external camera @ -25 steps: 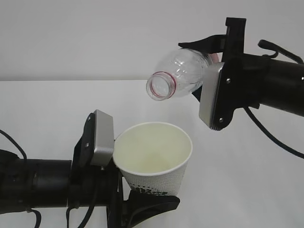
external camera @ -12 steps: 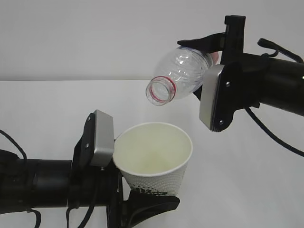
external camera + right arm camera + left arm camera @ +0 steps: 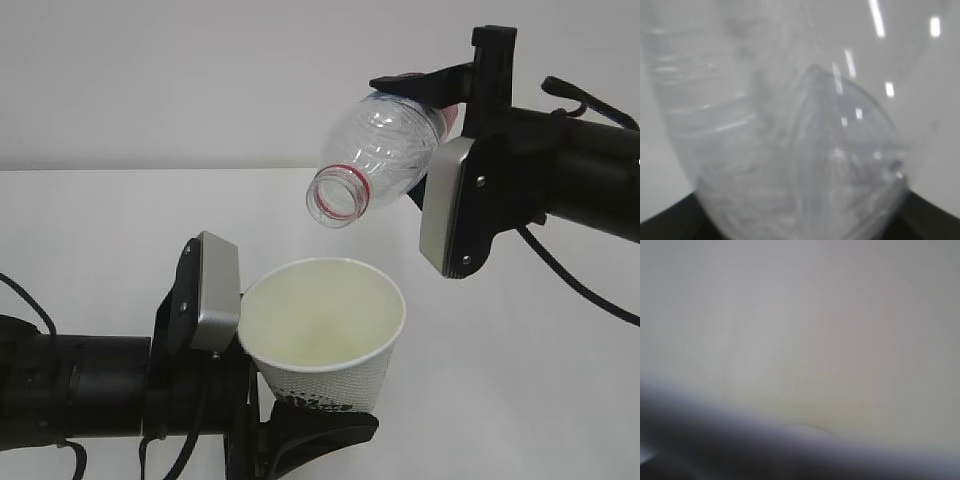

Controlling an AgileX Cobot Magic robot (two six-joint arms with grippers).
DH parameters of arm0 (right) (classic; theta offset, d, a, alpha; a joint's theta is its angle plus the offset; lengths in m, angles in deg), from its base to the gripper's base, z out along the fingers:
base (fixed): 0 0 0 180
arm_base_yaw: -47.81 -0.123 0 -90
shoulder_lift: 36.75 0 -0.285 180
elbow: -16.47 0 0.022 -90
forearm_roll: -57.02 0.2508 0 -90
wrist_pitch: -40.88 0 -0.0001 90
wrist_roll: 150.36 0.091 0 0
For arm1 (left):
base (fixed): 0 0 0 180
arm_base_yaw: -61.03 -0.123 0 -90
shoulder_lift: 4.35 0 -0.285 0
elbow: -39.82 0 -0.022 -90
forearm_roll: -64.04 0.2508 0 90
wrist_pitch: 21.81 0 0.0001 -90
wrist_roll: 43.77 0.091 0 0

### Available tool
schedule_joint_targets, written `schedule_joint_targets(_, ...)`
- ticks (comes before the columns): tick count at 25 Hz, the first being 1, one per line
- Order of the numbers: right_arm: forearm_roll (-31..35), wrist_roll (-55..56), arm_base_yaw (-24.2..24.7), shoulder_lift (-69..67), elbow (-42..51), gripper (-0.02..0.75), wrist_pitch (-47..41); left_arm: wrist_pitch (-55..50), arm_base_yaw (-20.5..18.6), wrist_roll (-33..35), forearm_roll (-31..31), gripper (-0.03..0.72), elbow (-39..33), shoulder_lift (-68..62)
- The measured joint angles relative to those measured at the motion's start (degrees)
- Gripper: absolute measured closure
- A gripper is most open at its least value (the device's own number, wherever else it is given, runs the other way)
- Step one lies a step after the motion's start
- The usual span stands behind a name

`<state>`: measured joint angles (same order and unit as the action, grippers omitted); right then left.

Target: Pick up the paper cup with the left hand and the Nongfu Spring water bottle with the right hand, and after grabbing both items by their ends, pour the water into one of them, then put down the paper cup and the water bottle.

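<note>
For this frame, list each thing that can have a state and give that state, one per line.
Paper cup: upright, open top, held at its base by the left gripper.
Water bottle: uncapped, tilted mouth-down above the cup, no stream visible, held at its rear end by the right gripper.
Left gripper: closed on the cup.
Right gripper: closed on the bottle.

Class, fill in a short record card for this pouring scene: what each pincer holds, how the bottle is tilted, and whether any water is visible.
Left pincer: shut on the paper cup, cup upright, mouth open upward
Right pincer: shut on the water bottle
Bottle position: tilted, open mouth angled down-left, above the cup, not touching it
Bottle cap: off
Water stream: none visible
Cup contents: cannot tell
</note>
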<state>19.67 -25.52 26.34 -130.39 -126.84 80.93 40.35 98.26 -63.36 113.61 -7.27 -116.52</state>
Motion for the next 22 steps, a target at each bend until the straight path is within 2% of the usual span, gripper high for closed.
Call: schedule_joint_targets(22,1.9,-5.6,0.0,0.0,0.0,0.262,1.3,0.0,0.0,0.0,0.0,0.175,0.0,0.0)
